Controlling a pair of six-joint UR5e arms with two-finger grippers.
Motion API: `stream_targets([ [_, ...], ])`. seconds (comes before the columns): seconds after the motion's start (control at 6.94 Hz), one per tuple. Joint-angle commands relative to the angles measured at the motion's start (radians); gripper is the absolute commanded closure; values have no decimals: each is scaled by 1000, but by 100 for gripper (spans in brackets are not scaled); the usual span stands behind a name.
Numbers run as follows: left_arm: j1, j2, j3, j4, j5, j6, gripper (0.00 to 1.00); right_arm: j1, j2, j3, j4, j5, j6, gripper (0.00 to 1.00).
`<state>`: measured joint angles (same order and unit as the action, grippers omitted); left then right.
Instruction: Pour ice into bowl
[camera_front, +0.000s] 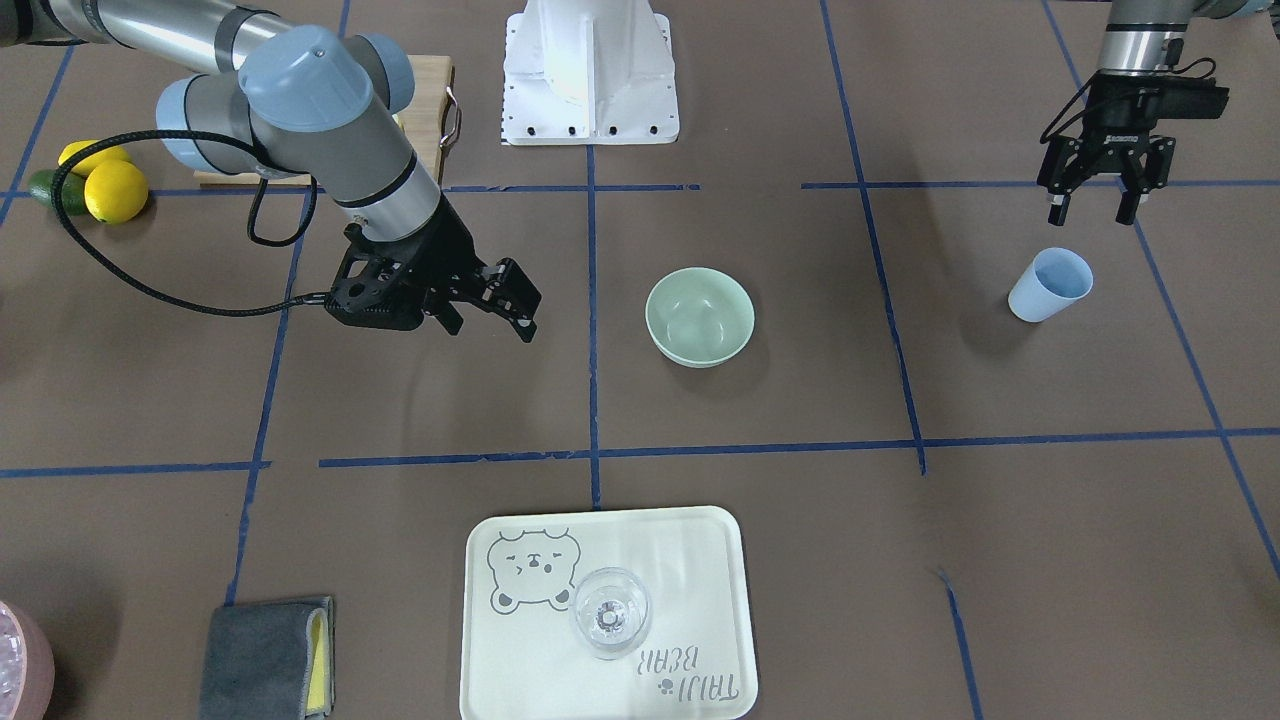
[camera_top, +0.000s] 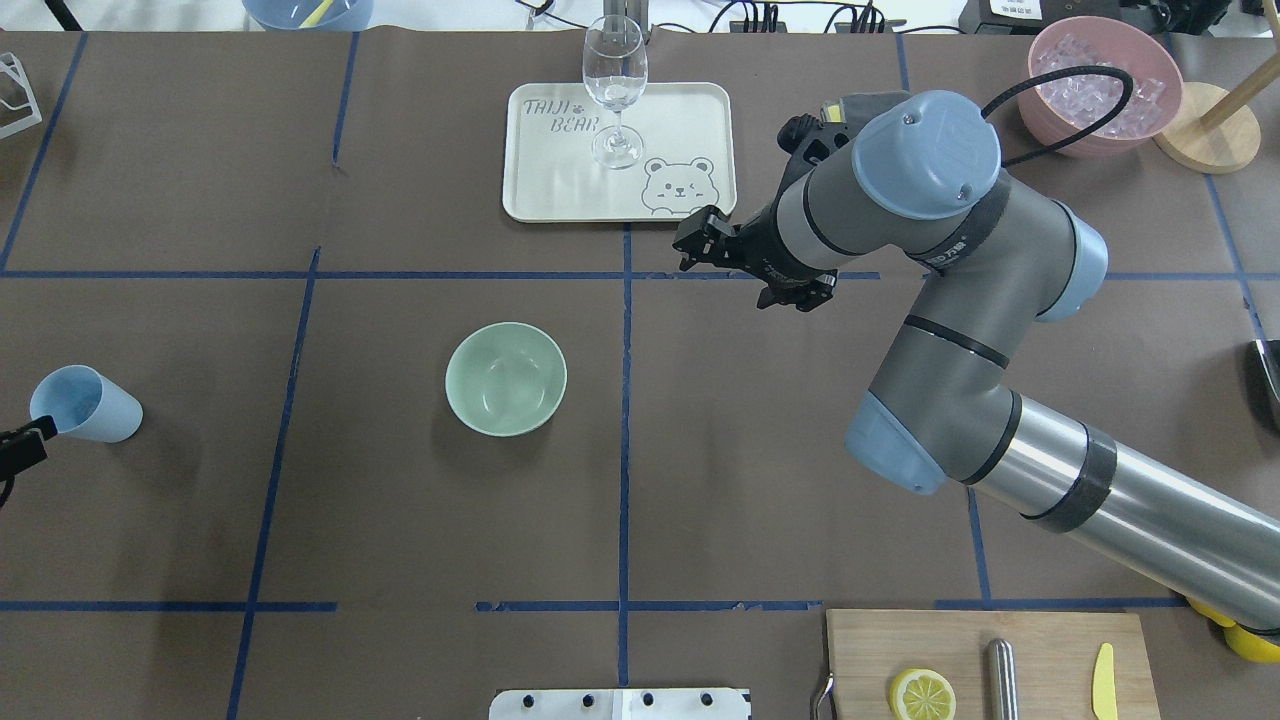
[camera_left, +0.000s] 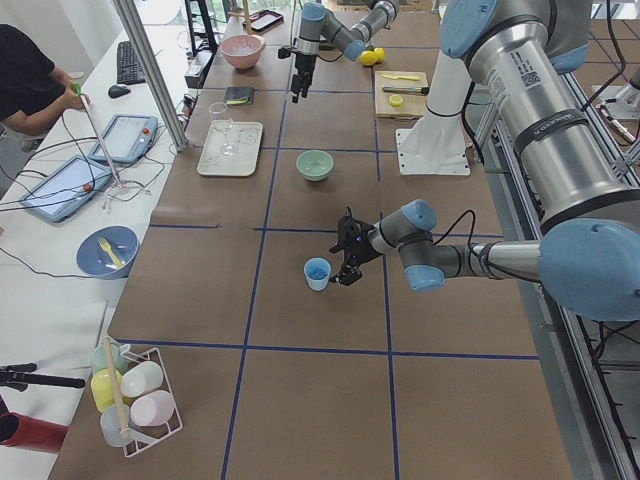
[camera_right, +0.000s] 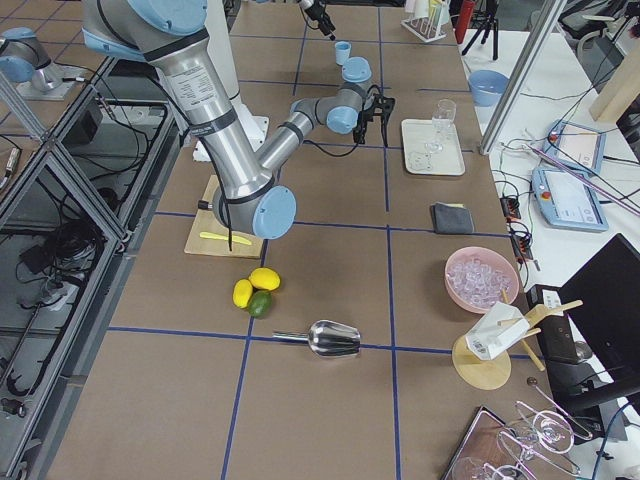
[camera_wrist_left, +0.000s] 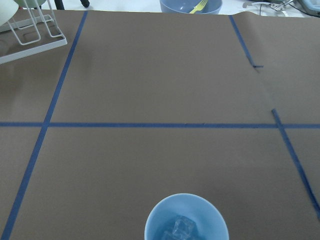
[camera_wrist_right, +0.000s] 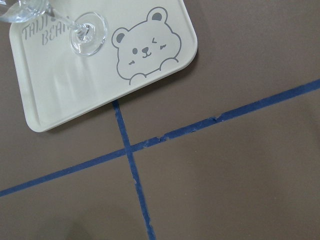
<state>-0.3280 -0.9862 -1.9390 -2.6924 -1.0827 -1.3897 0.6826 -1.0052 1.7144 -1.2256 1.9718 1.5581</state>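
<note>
The pale mint-green bowl (camera_front: 700, 318) (camera_top: 505, 380) stands upright near the table's middle and looks empty. A blue cup (camera_front: 1050, 285) (camera_top: 85, 403) stands on the robot's left side. The left wrist view shows a few clear ice cubes (camera_wrist_left: 178, 228) inside the cup (camera_wrist_left: 185, 207). My left gripper (camera_front: 1093, 205) is open and empty. It hangs just behind the cup on the robot's side, not touching it. My right gripper (camera_front: 505, 300) (camera_top: 703, 240) is open and empty. It hovers between the bowl and the tray, to the bowl's right.
A cream bear tray (camera_top: 560, 190) (camera_wrist_right: 60, 95) holds a wine glass (camera_top: 613, 90). A pink container of ice (camera_top: 1100, 85) stands far right. A cutting board (camera_top: 985, 640), lemons (camera_front: 112, 188), a grey cloth (camera_front: 262, 655) and a metal scoop (camera_right: 332, 338) lie around.
</note>
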Motion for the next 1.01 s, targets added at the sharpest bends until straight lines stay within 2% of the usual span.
stream_targets([
  [0.0, 214, 1, 8, 109, 226, -229, 1, 0, -26, 16, 0, -2, -1, 0],
  [0.14, 262, 0, 31, 138, 319, -286, 1, 2, -32, 22, 0, -2, -1, 0],
  [0.29, 320, -6, 64, 150, 458, -334, 1, 2, -39, 30, 0, -4, -1, 0],
  [0.43, 323, -26, 92, 152, 486, -336, 1, 2, -44, 28, 0, -2, -3, 0],
  [0.58, 325, -79, 139, 154, 576, -345, 1, 2, -44, 30, -2, -4, -3, 0],
  [0.86, 325, -112, 237, 154, 676, -345, 1, 8, -41, 33, -2, -5, -3, 0],
])
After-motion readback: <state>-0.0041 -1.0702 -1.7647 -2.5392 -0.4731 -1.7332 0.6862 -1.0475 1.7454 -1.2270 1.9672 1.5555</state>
